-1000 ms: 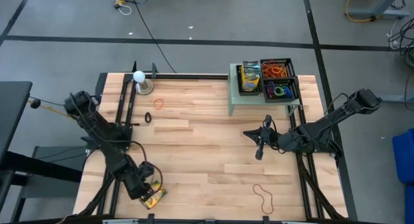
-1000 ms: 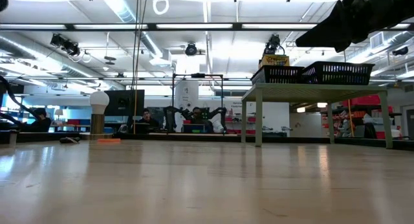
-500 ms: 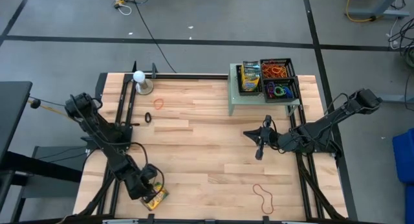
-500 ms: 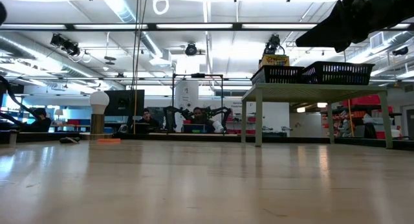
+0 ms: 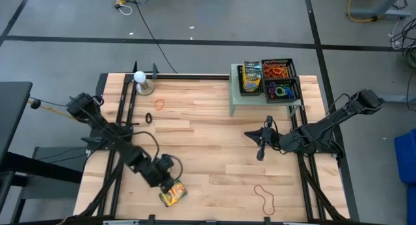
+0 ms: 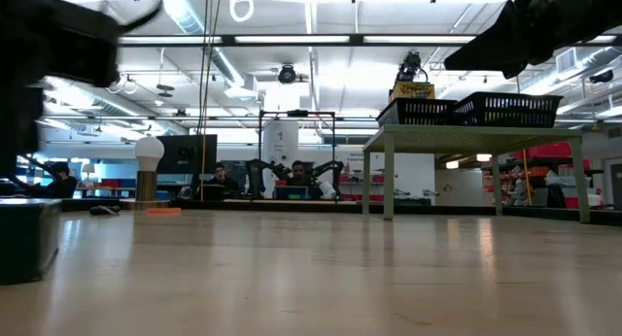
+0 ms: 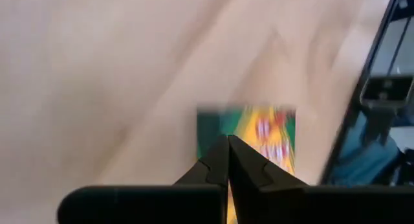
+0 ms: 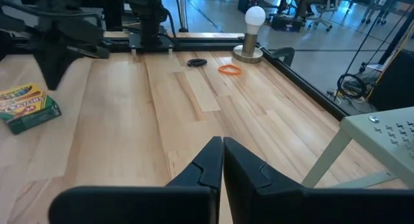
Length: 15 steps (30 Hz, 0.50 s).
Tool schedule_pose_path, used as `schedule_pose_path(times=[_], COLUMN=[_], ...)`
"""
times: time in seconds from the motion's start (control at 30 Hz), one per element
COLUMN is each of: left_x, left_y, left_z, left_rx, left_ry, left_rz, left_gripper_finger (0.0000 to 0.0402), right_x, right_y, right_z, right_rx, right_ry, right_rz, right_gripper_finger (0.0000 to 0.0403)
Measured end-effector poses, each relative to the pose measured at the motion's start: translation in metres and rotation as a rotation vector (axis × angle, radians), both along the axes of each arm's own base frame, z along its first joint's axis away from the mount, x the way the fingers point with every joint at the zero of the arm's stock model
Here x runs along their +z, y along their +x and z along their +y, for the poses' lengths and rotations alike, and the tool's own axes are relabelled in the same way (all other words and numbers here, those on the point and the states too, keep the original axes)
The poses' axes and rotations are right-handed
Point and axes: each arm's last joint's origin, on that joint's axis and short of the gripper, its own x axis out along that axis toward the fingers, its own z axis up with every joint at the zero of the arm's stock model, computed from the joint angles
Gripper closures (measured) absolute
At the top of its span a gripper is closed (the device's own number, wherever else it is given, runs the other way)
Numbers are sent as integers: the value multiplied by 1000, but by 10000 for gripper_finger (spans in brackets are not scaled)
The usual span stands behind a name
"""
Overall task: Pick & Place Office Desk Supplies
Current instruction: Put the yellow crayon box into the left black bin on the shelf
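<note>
1. Across the light wood table (image 5: 214,153) you see plank seams running lengthwise, dark rails along both sides, and grey floor with black tape lines around it.
2. Beyond the far edge, from the low view, your room is a bright workshop with ceiling strip lights, other rigs and seated people, too small to describe.
3. At the far right corner a small green stand (image 5: 253,98) carries black baskets (image 5: 279,80) holding rubber bands and crayon boxes.
4. Your left gripper (image 5: 168,178) is near the front edge, its fingers pressed together with nothing between them; the crayon box (image 5: 173,194) lies flat on the wood just in front of the tips.
5. Your right gripper (image 5: 260,147) hangs over the right-centre of the table, jaws likewise together and empty.
6. Loose bands lie apart: an orange one (image 5: 158,104) and a black one (image 5: 149,118) near the white ball (image 5: 139,76), a red one (image 5: 265,198) at the front right.
7. Hard to make out: the left wrist picture smears the box's print, and in the low view a dark blurred mass covers the left side.
</note>
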Motion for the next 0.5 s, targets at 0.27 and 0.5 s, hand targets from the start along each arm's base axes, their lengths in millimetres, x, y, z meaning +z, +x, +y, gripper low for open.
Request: schedule_pose_path(times=[0.27, 0.5], left_x=[15, 20], left_y=[22, -12], left_z=[7, -39], left_rx=[-260, -464], left_ry=[27, -40], left_rz=[-51, 133], left_gripper_finger=[396, 395], right_x=[0, 0], right_y=[0, 0], right_z=[0, 0], right_rx=[0, 0], right_ry=[-2, -1], right_rz=[1, 1], right_gripper_finger=[380, 380])
